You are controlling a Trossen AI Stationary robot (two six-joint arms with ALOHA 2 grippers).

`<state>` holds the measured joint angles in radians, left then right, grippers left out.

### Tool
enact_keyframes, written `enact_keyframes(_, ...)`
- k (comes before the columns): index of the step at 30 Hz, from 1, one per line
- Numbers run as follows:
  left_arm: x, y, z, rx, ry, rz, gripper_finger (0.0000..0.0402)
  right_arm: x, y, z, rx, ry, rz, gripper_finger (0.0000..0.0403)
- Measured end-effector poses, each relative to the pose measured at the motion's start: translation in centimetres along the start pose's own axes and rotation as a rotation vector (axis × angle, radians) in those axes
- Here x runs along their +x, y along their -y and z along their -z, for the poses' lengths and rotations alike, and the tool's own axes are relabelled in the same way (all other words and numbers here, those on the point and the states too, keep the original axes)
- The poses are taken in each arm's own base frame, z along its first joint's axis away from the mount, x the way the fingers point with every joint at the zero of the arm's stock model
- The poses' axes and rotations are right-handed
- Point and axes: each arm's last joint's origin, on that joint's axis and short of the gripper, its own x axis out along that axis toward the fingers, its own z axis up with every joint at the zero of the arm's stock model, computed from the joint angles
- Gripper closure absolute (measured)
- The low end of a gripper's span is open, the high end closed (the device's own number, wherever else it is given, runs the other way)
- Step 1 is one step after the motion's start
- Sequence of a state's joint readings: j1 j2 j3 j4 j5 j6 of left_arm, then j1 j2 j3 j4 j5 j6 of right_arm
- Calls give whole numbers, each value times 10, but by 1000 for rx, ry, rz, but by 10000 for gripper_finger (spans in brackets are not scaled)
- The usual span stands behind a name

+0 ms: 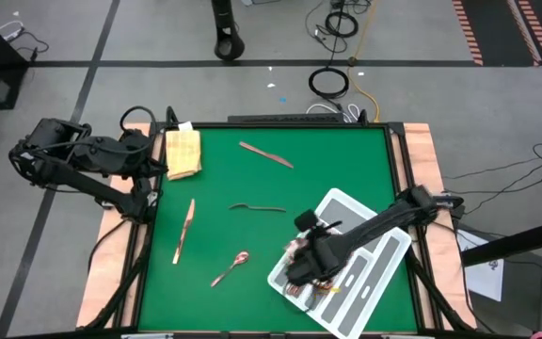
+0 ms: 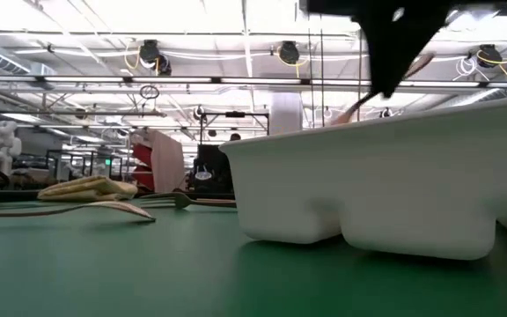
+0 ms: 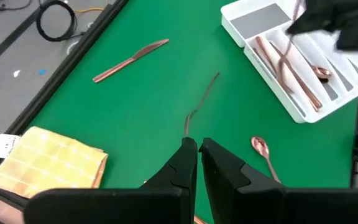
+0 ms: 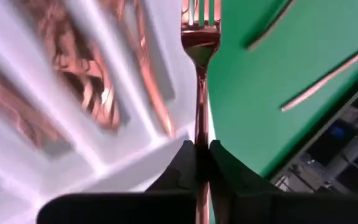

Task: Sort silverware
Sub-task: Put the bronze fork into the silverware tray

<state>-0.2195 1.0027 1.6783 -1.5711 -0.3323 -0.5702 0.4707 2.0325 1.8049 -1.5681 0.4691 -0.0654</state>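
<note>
One camera looks straight down on the whole bench (image 1: 271, 235), one sits at bench level close behind the tray (image 2: 385, 176) facing the room, and each wrist camera looks past its own hand, both seeing tray and green mat.

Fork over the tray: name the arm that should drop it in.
Right. The right gripper is shut on the fork, poised over the divided tray; the left gripper waits by the yellow cloth.
</note>
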Motion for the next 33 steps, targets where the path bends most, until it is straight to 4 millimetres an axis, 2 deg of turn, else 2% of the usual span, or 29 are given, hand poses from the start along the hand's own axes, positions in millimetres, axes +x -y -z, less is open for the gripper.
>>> enact_keyframes(2,0,0,0,-1,8,-11,370,-1,-3,11,-54,-2,-2,403)
enact_keyframes(4,0,0,0,-5,9,-14,370,6,-10,13,-110,14,-13,403)
enact_keyframes(12,0,0,0,-27,11,-18,370,32,-25,5,-189,88,-12,403)
enact_keyframes(17,0,-1,-1,-27,17,-27,370,32,-25,-1,-239,147,2,403)
enact_keyframes(21,0,-1,-1,-27,25,-39,370,33,-24,-4,-256,187,-62,403)
enact_keyframes(26,0,-1,-1,-26,30,-47,370,38,-26,-10,-228,247,-85,401)
enact_keyframes(33,0,-1,-1,-26,34,-52,370,48,-27,-10,-206,245,-111,355)
